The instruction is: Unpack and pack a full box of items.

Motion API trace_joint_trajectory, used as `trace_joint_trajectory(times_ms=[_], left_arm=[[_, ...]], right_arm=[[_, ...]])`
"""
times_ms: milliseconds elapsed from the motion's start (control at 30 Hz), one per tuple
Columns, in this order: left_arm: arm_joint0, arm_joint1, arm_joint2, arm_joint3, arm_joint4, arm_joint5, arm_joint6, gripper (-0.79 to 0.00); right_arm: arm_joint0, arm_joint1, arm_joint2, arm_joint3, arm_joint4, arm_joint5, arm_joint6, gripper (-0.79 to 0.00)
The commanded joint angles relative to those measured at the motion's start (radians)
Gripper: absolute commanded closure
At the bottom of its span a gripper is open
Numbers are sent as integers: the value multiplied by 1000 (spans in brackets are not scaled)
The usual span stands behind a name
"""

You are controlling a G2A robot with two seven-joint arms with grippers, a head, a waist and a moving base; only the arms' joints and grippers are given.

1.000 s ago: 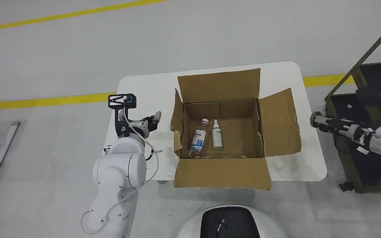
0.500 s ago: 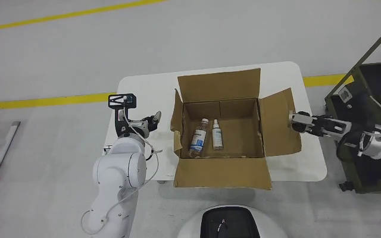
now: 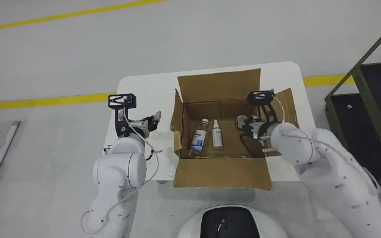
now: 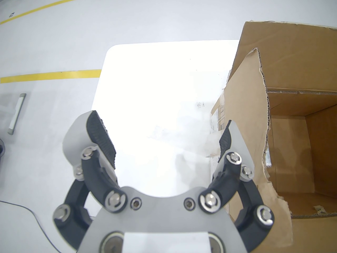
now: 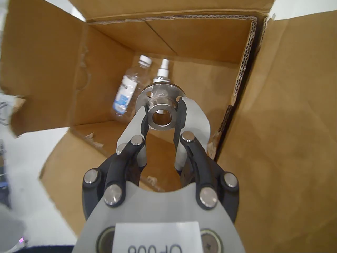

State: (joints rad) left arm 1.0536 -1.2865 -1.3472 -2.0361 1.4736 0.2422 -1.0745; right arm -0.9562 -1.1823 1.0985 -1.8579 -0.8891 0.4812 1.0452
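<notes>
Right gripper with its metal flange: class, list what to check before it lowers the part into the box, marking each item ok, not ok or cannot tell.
1. Grip: metal flange clamped in right gripper: ok.
2. Position: right gripper over the open box: ok.
3. Opening not covered by flaps: ok.
4. Room: bare floor beside clear bottle and spray bottle: ok.
5. Other arm: left gripper open, outside the box: ok.
6. Flange's height above the box floor: cannot tell.
</notes>
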Motion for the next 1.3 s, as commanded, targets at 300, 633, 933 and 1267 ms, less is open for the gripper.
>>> trace_joint_trajectory(times_ms=[300, 633, 933, 1267], left_arm=[[0, 0, 0, 0, 0, 0, 0, -785], [0, 0, 0, 0, 0, 0, 0, -785], [0, 0, 0, 0, 0, 0, 0, -785], [0, 0, 0, 0, 0, 0, 0, -785]], right_arm=[[193, -82, -280, 281, -173, 159, 0, 0], [265, -135, -352, 482, -161, 153, 14, -9], [301, -178, -383, 605, -135, 135, -8, -243], [271, -175, -300, 488, -118, 111, -7, -357]])
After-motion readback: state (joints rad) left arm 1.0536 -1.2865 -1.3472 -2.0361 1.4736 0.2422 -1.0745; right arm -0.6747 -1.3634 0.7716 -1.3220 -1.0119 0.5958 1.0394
